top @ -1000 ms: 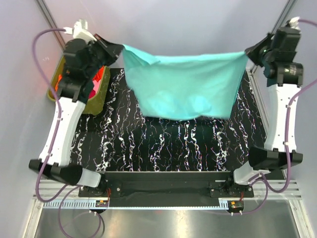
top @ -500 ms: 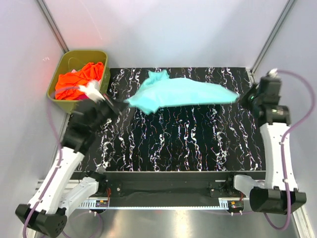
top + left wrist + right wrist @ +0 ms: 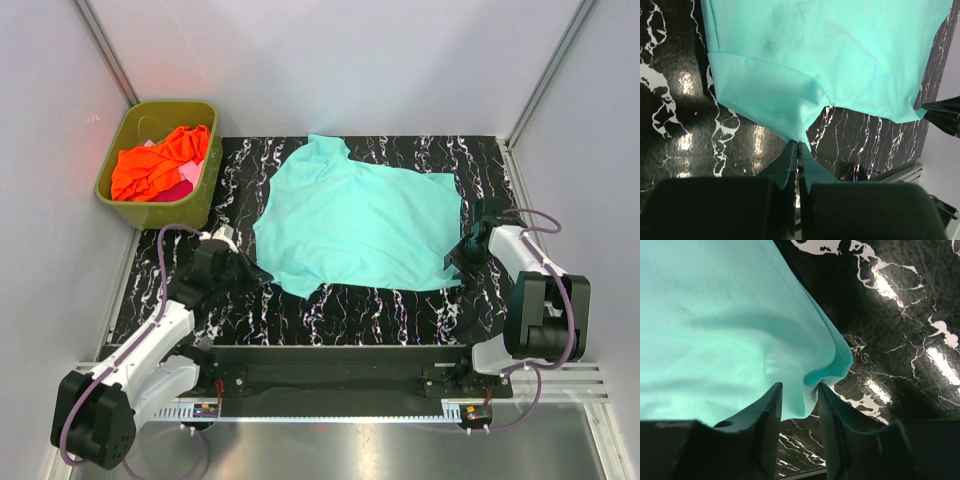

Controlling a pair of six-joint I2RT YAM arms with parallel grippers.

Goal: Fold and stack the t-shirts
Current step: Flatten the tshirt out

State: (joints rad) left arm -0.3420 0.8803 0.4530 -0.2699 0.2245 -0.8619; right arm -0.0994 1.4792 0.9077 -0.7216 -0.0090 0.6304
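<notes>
A teal t-shirt (image 3: 355,225) lies spread out on the black marbled table (image 3: 380,310). My left gripper (image 3: 252,272) is low at the shirt's near-left corner and shut on that corner. In the left wrist view the cloth (image 3: 830,55) runs into the closed fingertips of the left gripper (image 3: 799,146). My right gripper (image 3: 458,255) is at the near-right corner. In the right wrist view its jaws (image 3: 800,390) stand apart, with the loose teal corner (image 3: 715,315) lying between them. An orange t-shirt (image 3: 155,165) and a pink one (image 3: 190,178) sit crumpled in the tub.
The olive-green tub (image 3: 170,104) stands at the back left, off the table's corner. Grey walls close in the back and both sides. A black rail with the arm bases runs along the near edge.
The teal shirt, held stretched in the air between both grippers, has come down towards the near side and now lies flat. Both arms have dropped low. The right gripper has opened.
</notes>
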